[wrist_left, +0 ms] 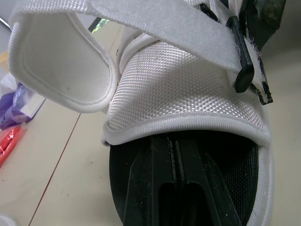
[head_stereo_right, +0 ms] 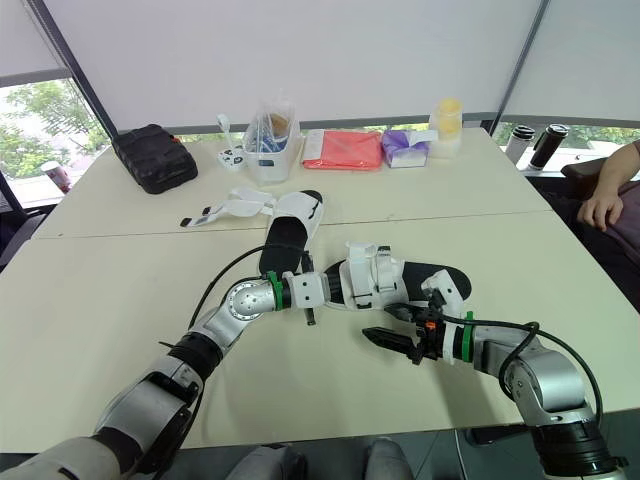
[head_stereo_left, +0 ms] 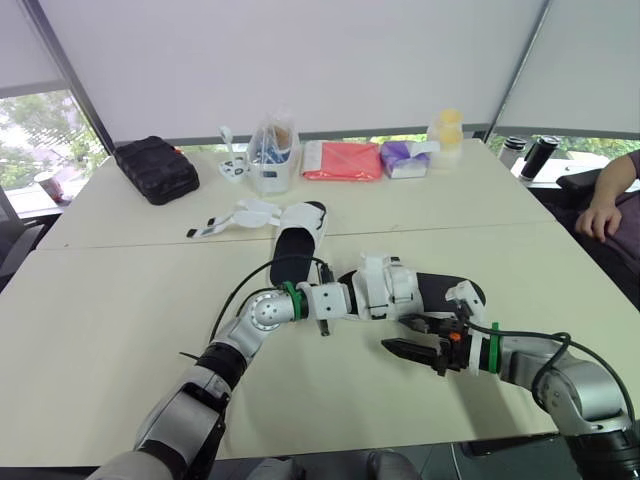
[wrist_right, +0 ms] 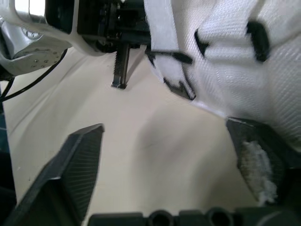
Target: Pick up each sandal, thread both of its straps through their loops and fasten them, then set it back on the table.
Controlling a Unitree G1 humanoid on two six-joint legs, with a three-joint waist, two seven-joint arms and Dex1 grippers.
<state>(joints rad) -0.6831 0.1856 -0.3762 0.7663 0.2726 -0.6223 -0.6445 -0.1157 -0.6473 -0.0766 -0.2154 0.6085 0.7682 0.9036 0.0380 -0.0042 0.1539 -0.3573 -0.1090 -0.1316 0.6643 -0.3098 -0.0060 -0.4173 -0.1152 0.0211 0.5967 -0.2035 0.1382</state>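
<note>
Logging, near first: my right gripper (head_stereo_left: 400,335), 5 o'clock, fingers apart beside the near sandal's (head_stereo_left: 440,285) loose strap (wrist_right: 162,28). My left gripper (wrist_left: 174,150), fingers together on its footbed (wrist_left: 235,174), mid-table (head_stereo_left: 100,330). Second sandal (head_stereo_left: 295,240), 11 o'clock, straps unfastened.

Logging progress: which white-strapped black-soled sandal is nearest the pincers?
The front white-strapped black-soled sandal, between the left pincer and the open right pincer; the other sandal lies farther back, loose straps splayed out.

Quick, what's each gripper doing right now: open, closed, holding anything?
Left gripper: at the front end of the nearer sandal; closed.
Right gripper: open, holding nothing, beside that sandal.
</note>
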